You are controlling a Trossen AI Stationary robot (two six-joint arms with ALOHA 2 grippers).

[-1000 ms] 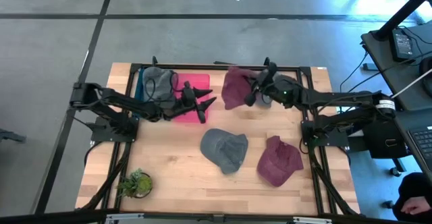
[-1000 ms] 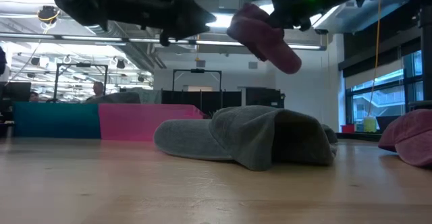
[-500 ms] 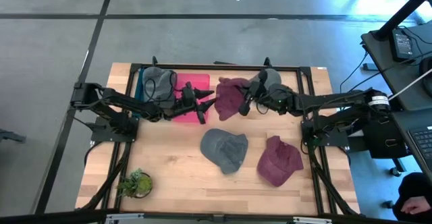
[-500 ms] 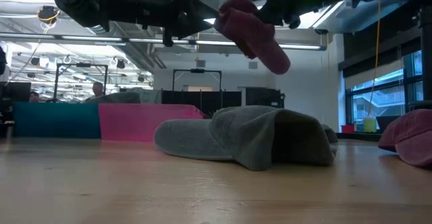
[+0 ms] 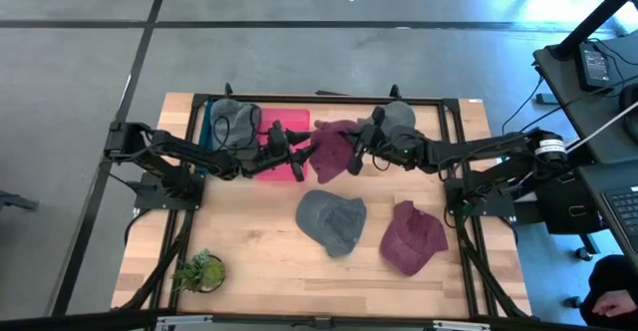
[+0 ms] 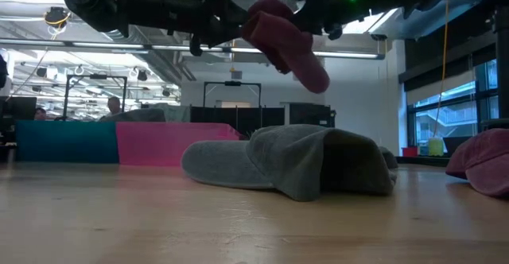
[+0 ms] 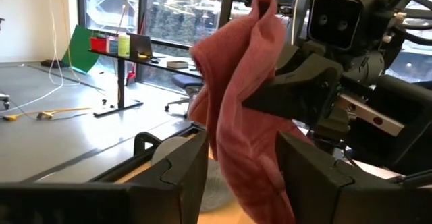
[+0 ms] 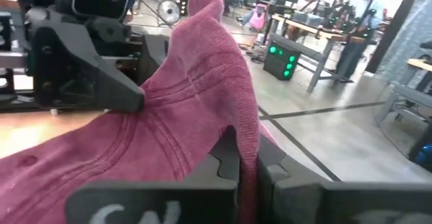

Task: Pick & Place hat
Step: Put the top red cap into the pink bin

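A maroon hat hangs in the air above the table's far middle, also seen in the low view. My right gripper is shut on it, reaching in from the table's right. My left gripper is open and level, pointing toward the table's right. In the left wrist view its two fingers stand on either side of the hat. I cannot tell whether they touch it. The right gripper's body shows just behind the cloth. My right gripper pinches a raised fold of the maroon hat's cloth between its two fingers. The fingers come level from the table's right. The hat is lifted clear of the table and drapes slack over and below the fingers.
A grey hat and a second maroon hat lie on the table's near middle. A pink box and a grey hat sit at the far left, another grey hat at the far right. A small plant stands near left.
My right gripper has carried the maroon hat toward the table's left and slightly lower, up to my left gripper. The hat now hangs between the left gripper's open fingers. The left arm has kept still.
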